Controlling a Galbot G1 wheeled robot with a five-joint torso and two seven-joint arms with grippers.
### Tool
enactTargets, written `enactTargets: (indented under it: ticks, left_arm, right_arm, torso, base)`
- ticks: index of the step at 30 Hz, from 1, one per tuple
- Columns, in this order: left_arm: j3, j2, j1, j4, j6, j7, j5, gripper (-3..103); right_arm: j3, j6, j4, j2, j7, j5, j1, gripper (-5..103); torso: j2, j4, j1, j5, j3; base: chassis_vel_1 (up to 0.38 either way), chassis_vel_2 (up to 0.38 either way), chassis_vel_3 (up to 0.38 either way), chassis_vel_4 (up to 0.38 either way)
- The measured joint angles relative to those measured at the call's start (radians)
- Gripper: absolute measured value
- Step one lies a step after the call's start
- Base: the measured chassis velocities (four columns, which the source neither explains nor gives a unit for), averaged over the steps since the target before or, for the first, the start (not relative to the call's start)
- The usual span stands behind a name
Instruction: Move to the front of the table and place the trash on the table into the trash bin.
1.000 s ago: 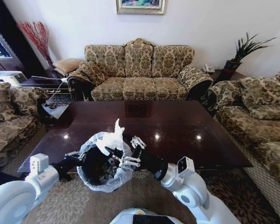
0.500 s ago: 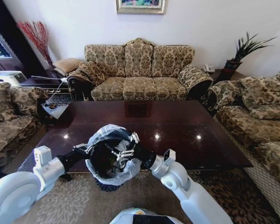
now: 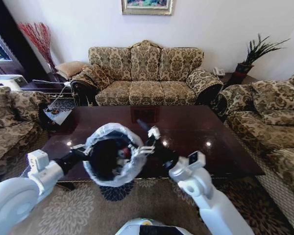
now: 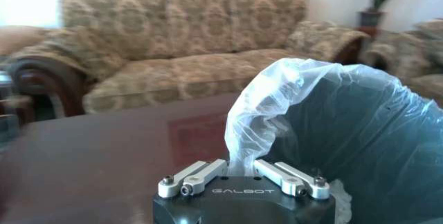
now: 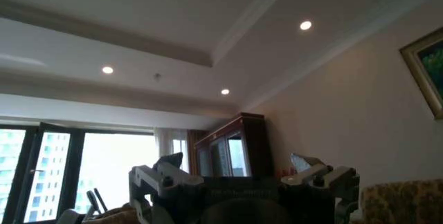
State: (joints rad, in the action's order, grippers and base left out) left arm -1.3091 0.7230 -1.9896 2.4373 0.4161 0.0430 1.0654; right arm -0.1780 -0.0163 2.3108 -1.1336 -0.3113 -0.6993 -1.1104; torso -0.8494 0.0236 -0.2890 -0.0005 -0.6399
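Gleaming dark table (image 3: 196, 132) w/ sofas round; left hand (image 4: 242, 175) grips bin (image 3: 110, 156).

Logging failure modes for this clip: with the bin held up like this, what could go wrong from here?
The left gripper pinches the liner and the rim wall of the trash bin, which is lifted and tilted; the liner could slip or tear. Tilted toward the robot, litter inside might spill. The right gripper, open beside the rim, could knock it.
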Motion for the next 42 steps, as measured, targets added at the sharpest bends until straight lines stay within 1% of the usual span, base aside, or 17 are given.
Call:
enactTargets:
  ticks: [2,4,6,8,11,13,16,19,20,23,29,34,36,37,40,41,42]
  left_arm:
    - [-0.003,0.003,0.001,-0.003,-0.001,0.005,0.0,1]
    - [-0.038,0.03,0.0,-0.025,-0.004,0.031,0.001,1]
    - [-0.057,0.044,-0.007,-0.033,-0.004,0.04,0.002,1]
    - [-0.11,0.087,-0.02,-0.056,-0.004,0.051,0.005,1]
    - [-0.132,0.126,-0.006,-0.073,-0.005,0.075,0.004,1]
    - [-0.182,0.225,0.029,-0.094,-0.007,0.097,0.004,1]
    - [-0.219,0.294,0.039,-0.111,-0.009,0.097,0.013,1]
    - [-0.28,0.45,0.045,-0.164,-0.038,0.1,0.017,1]
    - [-0.28,0.45,0.045,-0.164,-0.038,0.1,0.017,1]
    - [-0.302,0.549,0.054,-0.227,-0.077,0.108,0.012,1]
    - [-0.319,0.599,0.065,-0.331,-0.108,0.134,0.011,1]
    - [-0.323,0.627,0.083,-0.441,-0.151,0.176,0.007,1]
    - [-0.3,0.632,0.093,-0.533,-0.188,0.187,-0.035,1]
    - [-0.3,0.632,0.093,-0.533,-0.188,0.187,-0.035,1]
    - [-0.268,0.629,0.109,-0.676,-0.228,0.189,-0.073,1]
    - [-0.246,0.623,0.118,-0.76,-0.246,0.184,-0.078,1]
    - [-0.229,0.618,0.126,-0.807,-0.252,0.173,-0.079,1]
  right_arm:
    - [-0.008,-0.002,0.002,0.001,0.009,0.001,-0.004,100]
    - [-0.088,-0.006,0.006,0.003,0.089,0.013,-0.044,100]
    - [-0.124,-0.006,0.002,0.001,0.123,0.025,-0.059,100]
    - [-0.227,-0.005,-0.037,-0.011,0.178,0.065,-0.095,100]
    - [-0.292,0.002,-0.066,-0.029,0.189,0.083,-0.128,100]
    - [-0.355,0.006,-0.1,-0.081,0.229,0.101,-0.197,100]
    - [-0.365,-0.011,-0.123,-0.099,0.234,0.112,-0.221,100]
    - [-0.364,-0.062,-0.172,-0.118,0.23,0.132,-0.257,100]
    - [-0.364,-0.062,-0.172,-0.118,0.23,0.132,-0.257,100]
    - [-0.353,-0.077,-0.194,-0.14,0.228,0.137,-0.252,100]
    - [-0.346,-0.081,-0.211,-0.157,0.227,0.139,-0.23,100]
    - [-0.334,-0.099,-0.239,-0.157,0.224,0.139,-0.22,100]
    - [-0.329,-0.11,-0.254,-0.157,0.223,0.15,-0.216,100]
    - [-0.329,-0.11,-0.254,-0.157,0.223,0.15,-0.216,100]
    - [-0.322,-0.12,-0.263,-0.16,0.219,0.168,-0.219,100]
    - [-0.317,-0.124,-0.264,-0.162,0.219,0.173,-0.227,100]
    - [-0.316,-0.129,-0.264,-0.163,0.219,0.175,-0.234,100]
  torso:
    - [0.0,0.0,0.0,0.0,0.0]
    - [0.0,-0.0009,0.0,0.0004,0.0]
    - [0.0,-0.0008,0.0,0.0005,0.0]
    - [0.0,0.0002,0.0,0.0007,0.0]
    - [0.0,0.0002,0.0,0.0006,0.0]
    - [0.0,-0.0015,0.0,0.0005,0.0]
    - [0.0,-0.0006,0.0,0.0008,0.0]
    - [0.0,0.0006,0.0,0.0,0.0]
    - [0.0,0.0006,0.0,0.0,0.0]
    - [0.0,-0.0005,0.0,0.0004,0.0]
    - [0.0,-0.0005,-0.001,-0.0003,0.0]
    - [0.0,-0.0006,0.0,0.0019,0.0]
    - [-0.001,0.0,0.001,-0.0005,0.0]
    - [-0.001,0.0,0.001,-0.0005,0.0]
    - [-0.001,0.0008,0.001,0.0012,0.001]
    - [-0.001,0.0001,0.001,0.0001,0.0]
    - [-0.001,0.0006,0.001,-0.0005,0.0]
  base:
    - [0.0,0.0,0.0,0.0]
    - [0.0,0.0,0.0,0.0]
    - [0.0,0.0,0.0,0.0]
    - [0.0,0.0,0.0,0.0]
    - [0.0,0.0,0.0,0.0]
    - [0.0,0.0,0.0,0.0]
    - [0.0,0.0,0.0,0.0]
    - [0.011,-0.009,-0.004,0.018]
    - [0.034,-0.028,-0.011,0.053]
    - [0.049,-0.074,-0.052,0.09]
    - [0.06,-0.2,-0.077,0.213]
    - [0.134,-0.323,-0.149,0.348]
    - [0.167,-0.322,-0.16,0.291]
    - [0.167,-0.259,-0.152,0.291]
    - [0.125,-0.184,-0.126,0.176]
    - [0.072,-0.094,-0.117,0.053]
    - [0.072,0.005,-0.042,0.053]
